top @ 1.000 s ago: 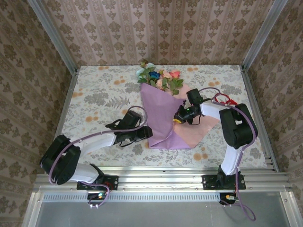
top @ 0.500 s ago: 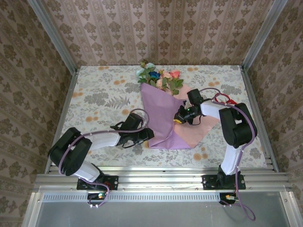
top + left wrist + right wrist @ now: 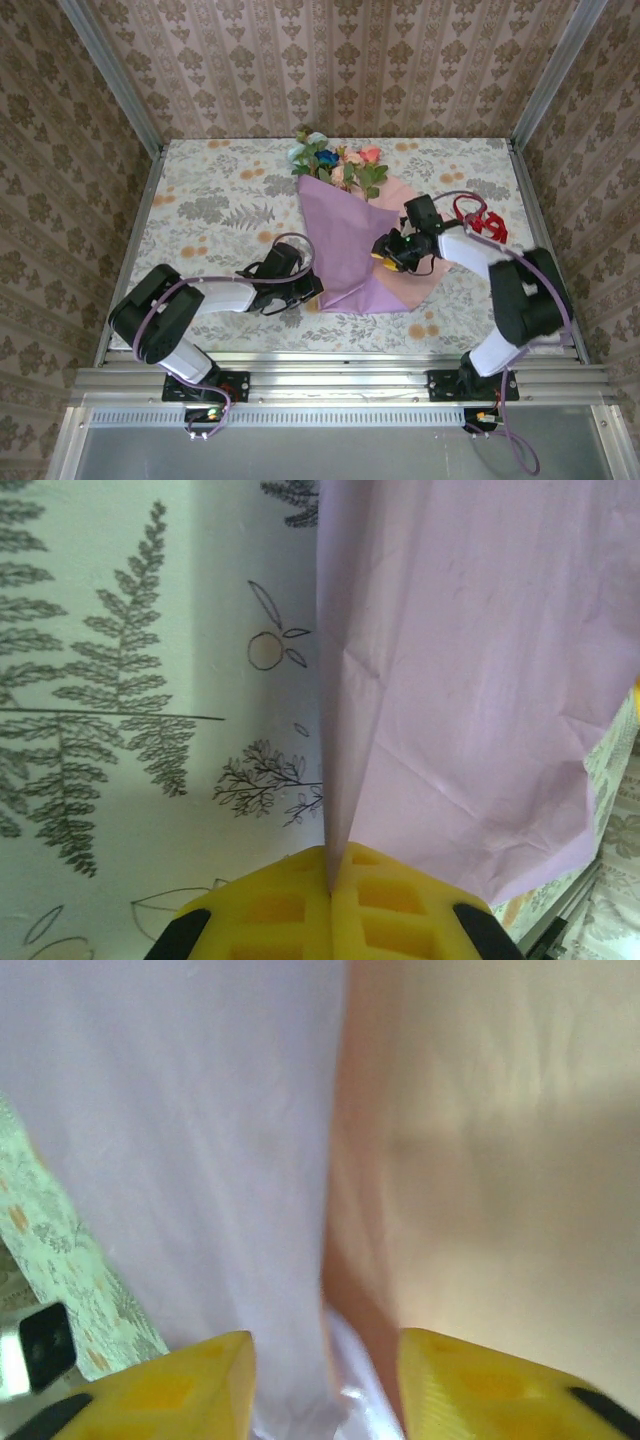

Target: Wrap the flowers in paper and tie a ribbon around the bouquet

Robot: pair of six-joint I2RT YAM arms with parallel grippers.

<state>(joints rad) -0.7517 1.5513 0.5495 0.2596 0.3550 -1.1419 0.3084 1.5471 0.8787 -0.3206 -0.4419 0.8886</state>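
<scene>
The flowers [image 3: 335,165] lie at the back of the table, their stems hidden under the paper [image 3: 345,245], a lilac sheet folded over them with its pinkish reverse [image 3: 420,278] showing on the right. My left gripper [image 3: 314,291] is shut on the paper's lower left edge; in the left wrist view the yellow pads [image 3: 300,910] meet with the lilac sheet [image 3: 470,680] pinched between them. My right gripper [image 3: 386,250] is open over the fold, its fingers [image 3: 200,1375] apart with lilac paper [image 3: 180,1140] and pink reverse [image 3: 500,1140] ahead of them. The red ribbon [image 3: 478,216] lies bunched behind that arm's forearm.
The floral tablecloth [image 3: 210,205] covers the table. Patterned walls enclose it on three sides, with metal rails [image 3: 140,215] along the edges. The right arm's elbow [image 3: 530,285] stands near the right edge.
My left gripper has closed on the paper's lower left edge. My right gripper has opened, letting go of the fold, and that arm has shifted a little to the right.
</scene>
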